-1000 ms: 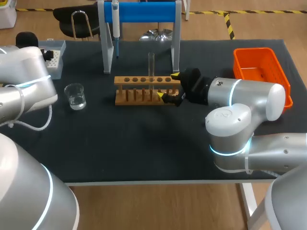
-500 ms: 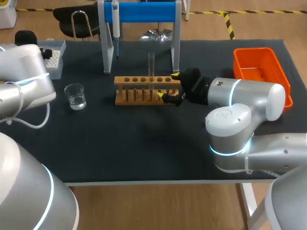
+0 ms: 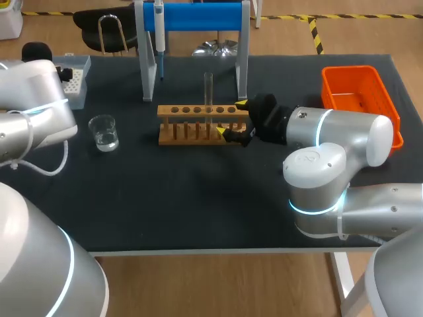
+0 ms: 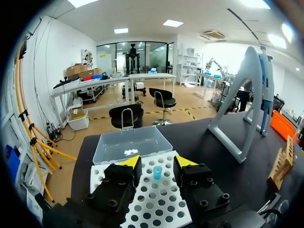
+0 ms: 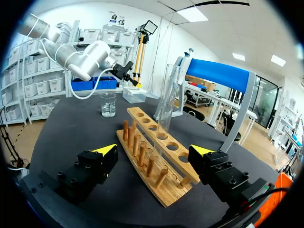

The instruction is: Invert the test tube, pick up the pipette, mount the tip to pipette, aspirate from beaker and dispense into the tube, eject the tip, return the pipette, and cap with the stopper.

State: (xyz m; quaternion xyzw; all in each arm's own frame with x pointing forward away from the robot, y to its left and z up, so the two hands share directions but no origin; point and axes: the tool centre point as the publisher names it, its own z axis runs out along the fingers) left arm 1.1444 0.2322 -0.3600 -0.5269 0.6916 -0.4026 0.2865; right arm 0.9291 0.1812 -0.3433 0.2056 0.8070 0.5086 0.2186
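A clear test tube (image 3: 208, 91) stands upright in the wooden rack (image 3: 198, 123), also seen as tube (image 5: 166, 102) and rack (image 5: 154, 156). My right gripper (image 3: 232, 119) is open wide at the rack's right end, its fingers on either side of the rack (image 5: 154, 151). The pipette (image 3: 158, 30) hangs on the blue stand (image 3: 198, 16). My left gripper (image 4: 157, 164) is open over the white tip box (image 3: 74, 84), and a blue tip (image 4: 157, 172) stands between its fingers untouched. The beaker (image 3: 104, 132) holds clear liquid.
An orange bin (image 3: 360, 99) sits at the right back of the black table (image 3: 198, 198). A clear plastic tray (image 4: 130, 142) lies just beyond the tip box. The stand's grey legs (image 3: 241, 63) rise behind the rack.
My left arm has shifted slightly toward the back left over the tip box. The right arm, tube and rack have not moved.
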